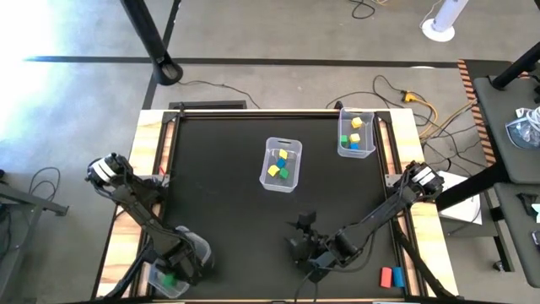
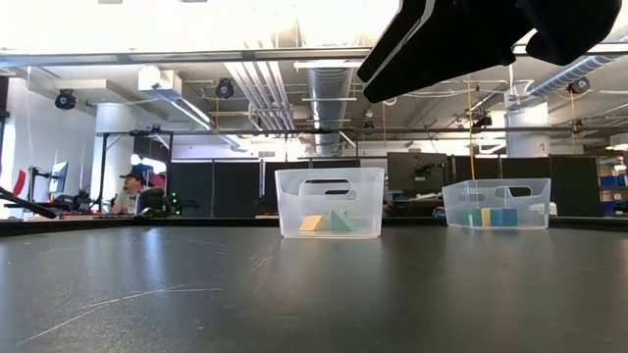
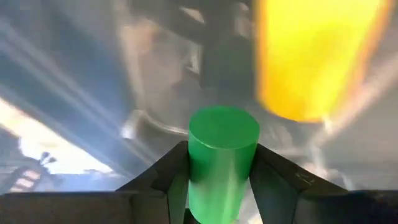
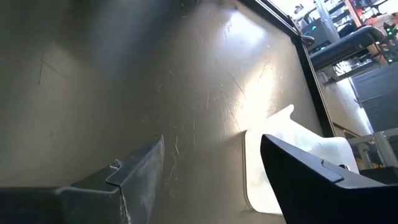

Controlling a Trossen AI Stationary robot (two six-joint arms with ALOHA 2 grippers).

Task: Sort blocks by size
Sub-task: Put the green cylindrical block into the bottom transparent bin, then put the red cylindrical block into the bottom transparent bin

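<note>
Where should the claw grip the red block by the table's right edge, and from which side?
Take the red block from straight above, at its middle, fingers closing on its near and far faces. A blue block seems to sit against its right side, leaving no finger room there. The open right claw is closest.

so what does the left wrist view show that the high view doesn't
Only the left wrist view shows the grip up close: the left gripper has its fingers shut on a green block, with a yellow block just beyond. Only the high view shows the two bins of blocks farther up the table, and the right gripper open over bare table. Both show the green block in the left gripper.
</note>
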